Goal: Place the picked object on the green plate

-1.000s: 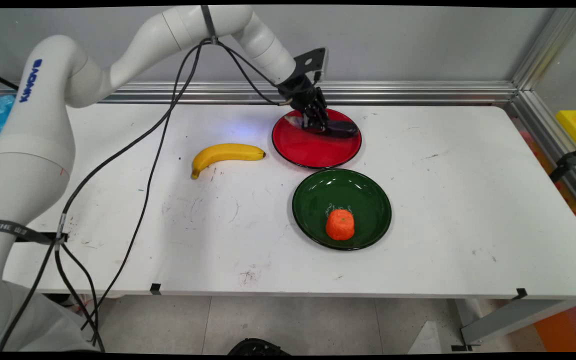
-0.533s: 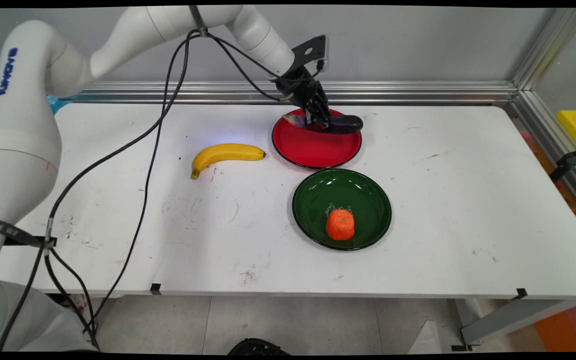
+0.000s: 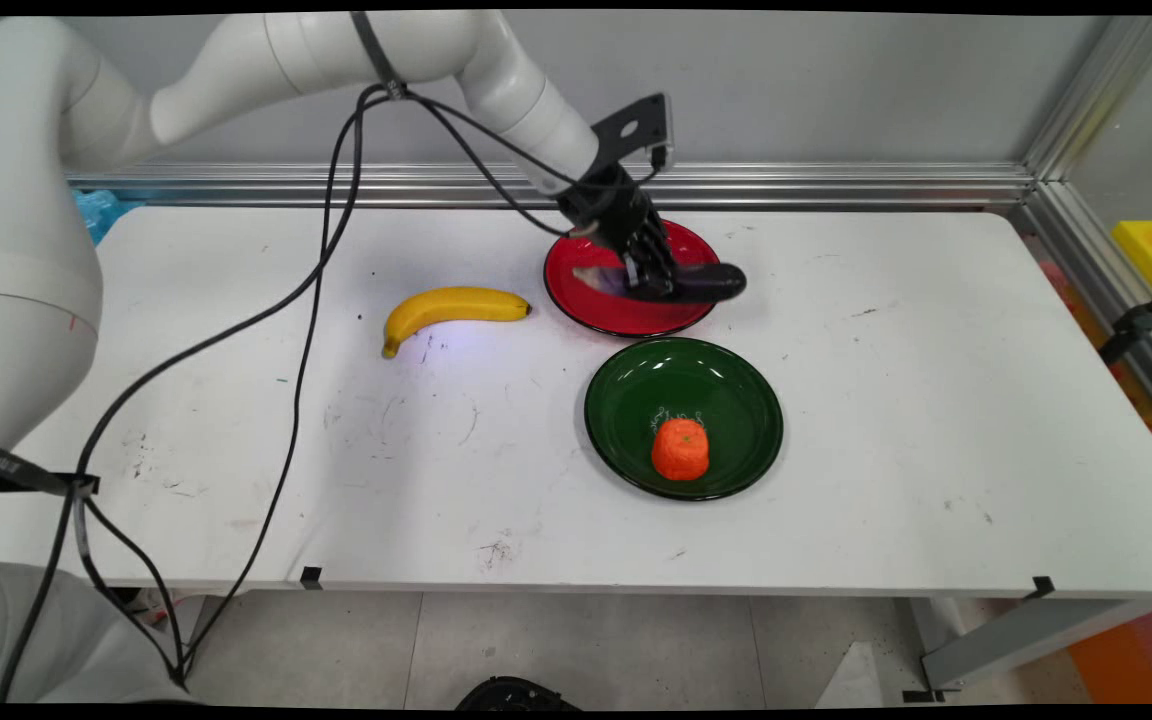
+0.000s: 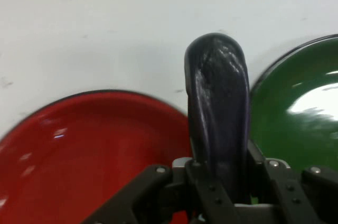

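Item 1. Black two-finger gripper (image 3: 658,285) on the white arm, reaching in from the upper left, angled down and to the right over the near right part of the red plate. Its fingers (image 4: 259,174) are pinched on a dark eggplant, one on each side of the body.

Item 2. Dark purple, nearly black eggplant of glossy, faintly wrinkled skin (image 4: 219,113), elongated with a rounded blunt end. Clamped crosswise in the gripper. In the main view it (image 3: 706,284) lies roughly level, its rounded end sticking out to the right past the plate's rim, a paler end showing to the left of the fingers. It appears lifted clear of the plate, though contact cannot be ruled out. In the hand view its rounded tip stands over bare table between the two plates.

Item 3. Round glossy red plate with a dark rim (image 3: 596,300), directly beneath the gripper, toward the far side of the table. Nothing else lies on the part that shows.

Item 4. Round glossy dark green plate (image 3: 636,400), just beside the red plate on its near side, rims close but apart.

Item 5. Small orange lumpy fruit-shaped object (image 3: 680,449), sitting upright on the near part of the green plate.

Item 6. Yellow curved banana (image 3: 451,306), lying flat on the table, left of the red plate, its dark tip near that plate's rim without touching.

Item 7. White table, scuffed and marked (image 3: 936,400), bearing all of the above.

Item 8. Black cables (image 3: 306,300), hanging from the arm across the table's left part.
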`<control>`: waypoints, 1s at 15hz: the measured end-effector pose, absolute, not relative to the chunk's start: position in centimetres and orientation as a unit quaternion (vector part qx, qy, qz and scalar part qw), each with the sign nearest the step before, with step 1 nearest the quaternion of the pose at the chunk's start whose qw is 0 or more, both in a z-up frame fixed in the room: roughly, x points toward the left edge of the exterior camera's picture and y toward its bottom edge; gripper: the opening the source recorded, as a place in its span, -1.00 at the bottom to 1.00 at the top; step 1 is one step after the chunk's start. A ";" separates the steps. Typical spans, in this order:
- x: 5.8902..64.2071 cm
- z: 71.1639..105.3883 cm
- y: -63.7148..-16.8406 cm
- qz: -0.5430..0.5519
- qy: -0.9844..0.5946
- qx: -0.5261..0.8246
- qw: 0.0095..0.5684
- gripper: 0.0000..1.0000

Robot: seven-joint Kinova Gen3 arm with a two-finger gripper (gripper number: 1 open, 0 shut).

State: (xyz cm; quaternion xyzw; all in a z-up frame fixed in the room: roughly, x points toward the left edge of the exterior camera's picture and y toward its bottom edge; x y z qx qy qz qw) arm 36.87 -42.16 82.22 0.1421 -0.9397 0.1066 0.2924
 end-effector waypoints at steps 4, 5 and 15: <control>35.3 81.7 -39.1 0.092 -0.940 0.143 0.294 -1.00; 34.9 81.5 -38.4 0.089 -0.941 0.143 0.295 -1.00; 32.9 79.7 -35.3 0.077 -0.941 0.133 0.300 -1.00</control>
